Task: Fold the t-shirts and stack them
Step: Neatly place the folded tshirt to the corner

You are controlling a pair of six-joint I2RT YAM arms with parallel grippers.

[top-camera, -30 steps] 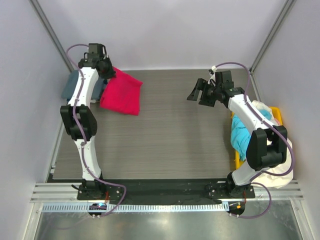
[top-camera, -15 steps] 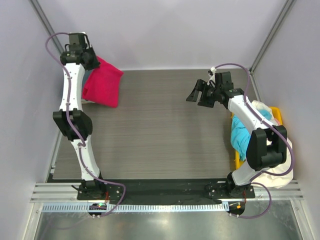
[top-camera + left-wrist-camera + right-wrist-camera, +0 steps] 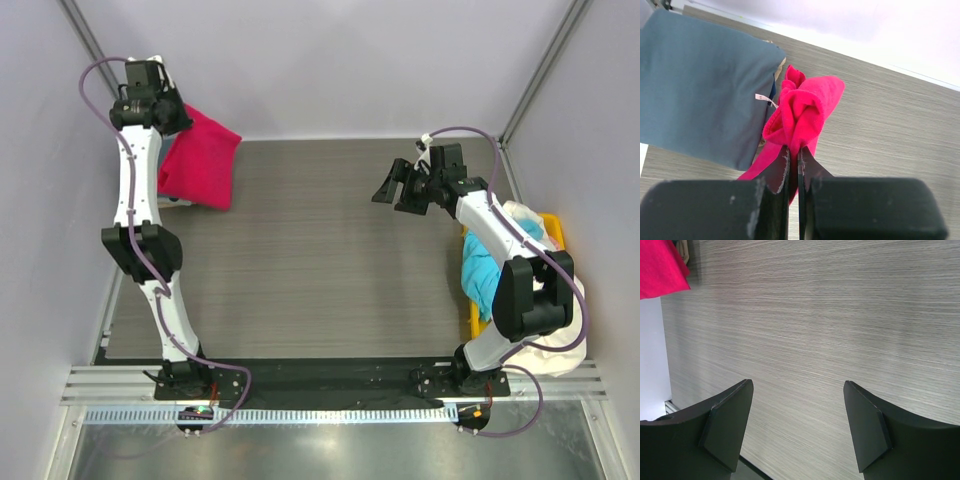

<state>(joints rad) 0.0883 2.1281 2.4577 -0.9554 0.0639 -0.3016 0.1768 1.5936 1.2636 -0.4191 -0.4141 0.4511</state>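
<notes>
My left gripper (image 3: 166, 113) is shut on a bunched edge of the bright red-pink t-shirt (image 3: 201, 160) and holds it up at the far left corner of the table. In the left wrist view the gripper (image 3: 794, 150) pinches the red-pink t-shirt (image 3: 802, 110), which hangs beside and partly over the folded slate blue-grey t-shirt (image 3: 695, 85). A tan sliver (image 3: 782, 62) shows under the blue-grey one. My right gripper (image 3: 387, 188) is open and empty above the far right of the table; it also shows open over bare wood in the right wrist view (image 3: 797, 427).
A yellow bin (image 3: 472, 322) stands off the table's right edge with a cyan t-shirt (image 3: 480, 272) and a cream-white one (image 3: 555, 352) hanging from it. Grey walls close in the far side and both ends.
My left arm has swung up and to the far left, carrying the red-pink t-shirt off the table over the blue-grey one. The right arm has barely moved.
</notes>
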